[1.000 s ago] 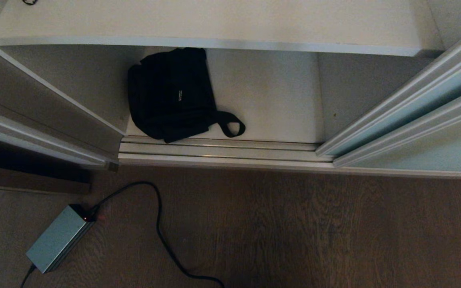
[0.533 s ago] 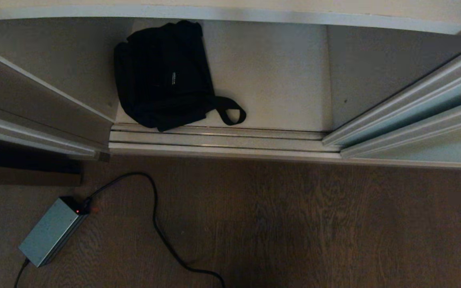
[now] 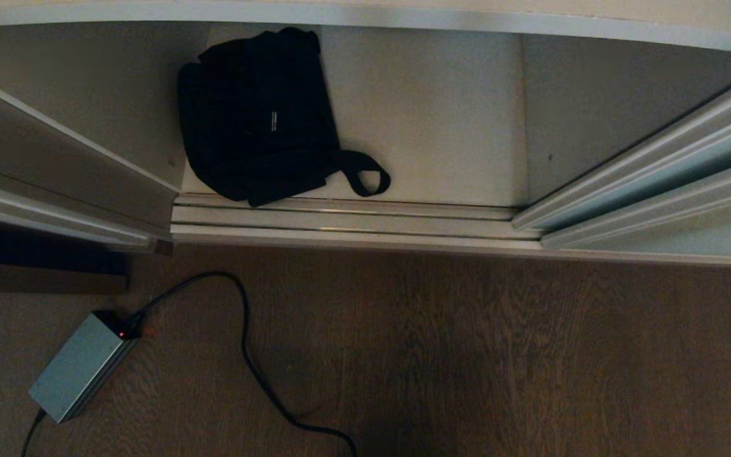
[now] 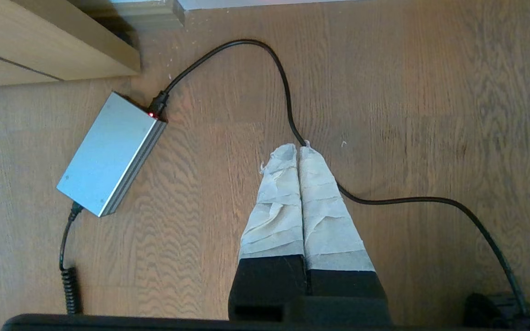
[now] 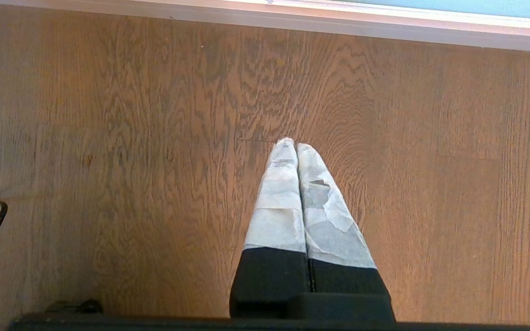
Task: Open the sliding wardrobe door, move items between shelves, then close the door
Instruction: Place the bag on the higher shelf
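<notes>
The wardrobe stands open in the head view. A black fabric bag (image 3: 257,120) with a looped strap lies on the bottom white shelf (image 3: 435,127), at its left, close to the floor track. The front edge of a higher shelf (image 3: 365,16) runs along the top. The pale blue-green sliding door (image 3: 676,171) is pushed to the right. Neither arm shows in the head view. My left gripper (image 4: 298,147) hangs shut and empty above the wooden floor, over a black cable. Shut and empty too, my right gripper (image 5: 291,144) hangs over bare floor.
A grey power brick (image 3: 77,367) with a red light lies on the wooden floor at the left, its black cable (image 3: 248,355) curling across the floor toward me. The metal door track (image 3: 346,223) runs along the wardrobe's foot. A side panel (image 3: 54,171) flanks the opening on the left.
The whole head view has shifted: the camera has moved, so the upper shelf has slid to the picture's top and more of the bottom shelf shows. The bag lies as before.
</notes>
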Robot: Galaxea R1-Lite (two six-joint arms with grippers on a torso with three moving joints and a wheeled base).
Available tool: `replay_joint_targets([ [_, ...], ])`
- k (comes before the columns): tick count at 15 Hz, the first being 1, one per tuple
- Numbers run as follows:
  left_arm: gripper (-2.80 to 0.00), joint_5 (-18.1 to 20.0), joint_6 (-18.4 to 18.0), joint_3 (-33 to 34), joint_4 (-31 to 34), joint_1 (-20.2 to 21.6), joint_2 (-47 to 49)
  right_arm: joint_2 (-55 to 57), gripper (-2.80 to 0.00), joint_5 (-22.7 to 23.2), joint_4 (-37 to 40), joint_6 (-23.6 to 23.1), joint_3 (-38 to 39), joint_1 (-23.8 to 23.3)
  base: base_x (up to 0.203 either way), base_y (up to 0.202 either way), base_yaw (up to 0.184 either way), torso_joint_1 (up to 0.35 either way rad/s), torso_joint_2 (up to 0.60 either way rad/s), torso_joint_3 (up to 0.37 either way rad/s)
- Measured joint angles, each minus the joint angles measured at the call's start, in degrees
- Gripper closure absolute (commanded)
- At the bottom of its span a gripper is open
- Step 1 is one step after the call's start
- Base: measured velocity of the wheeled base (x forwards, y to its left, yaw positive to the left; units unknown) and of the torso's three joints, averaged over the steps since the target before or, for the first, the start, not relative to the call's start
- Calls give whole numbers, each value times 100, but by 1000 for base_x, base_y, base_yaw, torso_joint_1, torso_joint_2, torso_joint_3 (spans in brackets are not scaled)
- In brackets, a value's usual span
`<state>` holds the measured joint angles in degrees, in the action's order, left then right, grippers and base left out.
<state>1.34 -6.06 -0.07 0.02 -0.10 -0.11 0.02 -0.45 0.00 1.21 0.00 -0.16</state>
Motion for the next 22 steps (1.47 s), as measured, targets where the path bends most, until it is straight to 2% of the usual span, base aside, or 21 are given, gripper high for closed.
replay_joint_targets([
  [1,0,-30,46,-91,60,0,0,0,0,1,-2,1,0,0,0,0,0,0,0,0],
  [3,0,-77,122,-724,285,-1,80,0,0,1,-2,0,0,0,0,0,0,0,0,0],
  [5,0,-122,425,-1504,724,-1,473,0,0,3,-1,2,0,2,0,0,0,0,0,0],
  [7,0,-194,993,-2111,984,-23,1266,0,0,1,-4,0,0,2,0,0,0,0,0,0],
  [11,0,-217,2392,-2831,1075,-21,3410,0,0,1,-2,0,0,5,0,0,0,0,0,0],
  [16,0,38,3926,-3414,393,-21,6400,0,0,3,-5,2,0,2,0,0,0,0,0,0],
  [18,0,183,4300,-3826,134,-21,7385,0,0,1,-2,2,0,-1,0,0,0,0,0,0],
  [21,0,385,4568,-4675,-539,15,8625,0,0,-2,0,2,0,2,0,0,0,0,0,0],
  [22,-280,424,4593,-4994,-880,30,8992,0,0,1,0,0,0,2,0,0,0,0,0,0],
])
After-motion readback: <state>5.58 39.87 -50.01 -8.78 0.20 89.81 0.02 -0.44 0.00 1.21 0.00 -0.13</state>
